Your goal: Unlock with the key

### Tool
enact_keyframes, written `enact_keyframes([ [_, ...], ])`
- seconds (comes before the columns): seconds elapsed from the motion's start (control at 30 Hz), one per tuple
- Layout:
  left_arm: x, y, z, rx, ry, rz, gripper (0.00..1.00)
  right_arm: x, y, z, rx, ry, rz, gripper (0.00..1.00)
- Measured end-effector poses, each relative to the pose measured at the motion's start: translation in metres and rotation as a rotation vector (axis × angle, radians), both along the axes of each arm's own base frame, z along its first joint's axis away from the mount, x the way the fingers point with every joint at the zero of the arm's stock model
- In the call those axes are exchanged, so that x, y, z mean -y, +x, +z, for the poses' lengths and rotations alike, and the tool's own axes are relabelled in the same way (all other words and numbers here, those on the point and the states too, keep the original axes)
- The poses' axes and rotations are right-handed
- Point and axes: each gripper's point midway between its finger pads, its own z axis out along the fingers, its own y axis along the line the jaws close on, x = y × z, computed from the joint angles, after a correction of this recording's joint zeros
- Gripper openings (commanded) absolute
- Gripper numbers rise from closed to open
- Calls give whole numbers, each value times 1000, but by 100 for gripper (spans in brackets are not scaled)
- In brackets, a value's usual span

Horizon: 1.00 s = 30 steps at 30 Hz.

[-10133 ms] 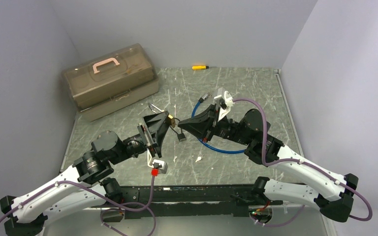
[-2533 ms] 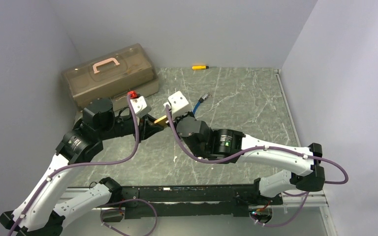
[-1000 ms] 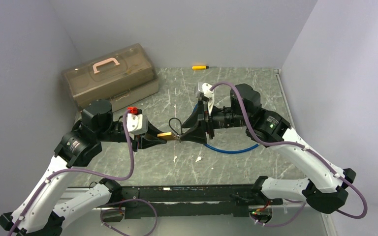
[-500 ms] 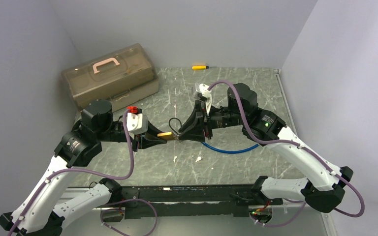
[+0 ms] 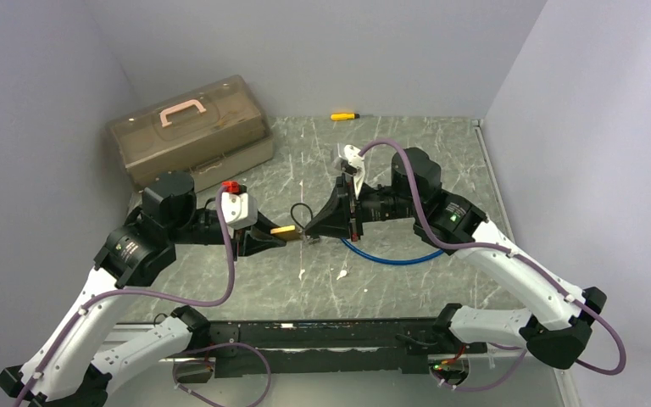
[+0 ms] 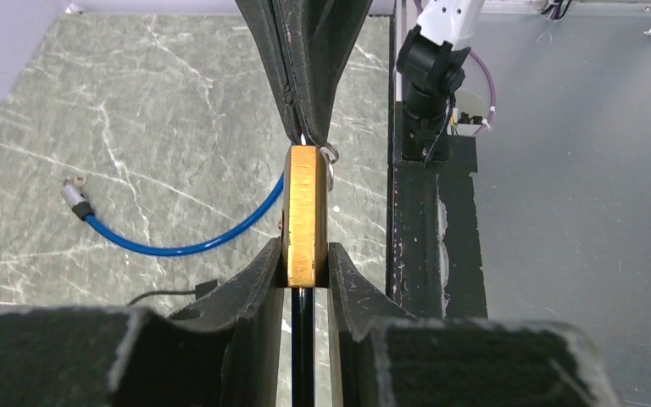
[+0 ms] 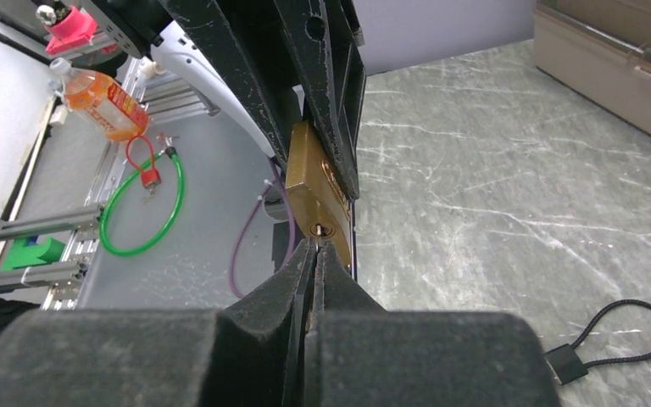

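From the top camera, the left gripper [image 5: 271, 235] sits just left of centre frame, clenched on the brass padlock [image 5: 286, 230], which it holds above the green marbled table [image 5: 441, 153] with its free end pointing right. The right gripper [image 5: 309, 229] meets it from the right, its fingers pressed tight together at that end, and the key [image 5: 307, 235] is only a small dark bit at their tips. A blue cable [image 5: 394, 259] curves on the table below the right arm, a black cord loop [image 5: 299, 210] lies just above the padlock in frame, a brown toolbox [image 5: 188, 136] with a pink handle stands at upper left, and a yellow screwdriver [image 5: 343, 115] lies at the top edge of the table. In the left wrist view, the padlock stands edge-on in centre frame, squeezed at its lower part between the two black fingers [image 6: 258, 280]. The right gripper comes down from the top and touches the padlock's upper end, with a small metal ring [image 6: 331, 158] showing beside its tips. In the right wrist view, the closed fingertips [image 7: 301, 263] touch the padlock's end face right at the keyhole [image 7: 319, 229]. The key blade itself cannot be made out between them. The left fingers [image 7: 331, 93] clamp the brass body from the upper part of the frame, and the cord loop lies at lower right.
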Motion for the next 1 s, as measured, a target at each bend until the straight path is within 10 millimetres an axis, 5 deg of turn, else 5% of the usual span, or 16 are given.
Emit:
enact_keyframes([
  [0.43, -8, 4, -10, -4, 67, 37, 0, -8, 2, -14, -134, 45, 3, 0],
  [1.0, -13, 27, 5, 544, 206, 40, 0, -13, 14, -1, -371, 93, -67, 0],
])
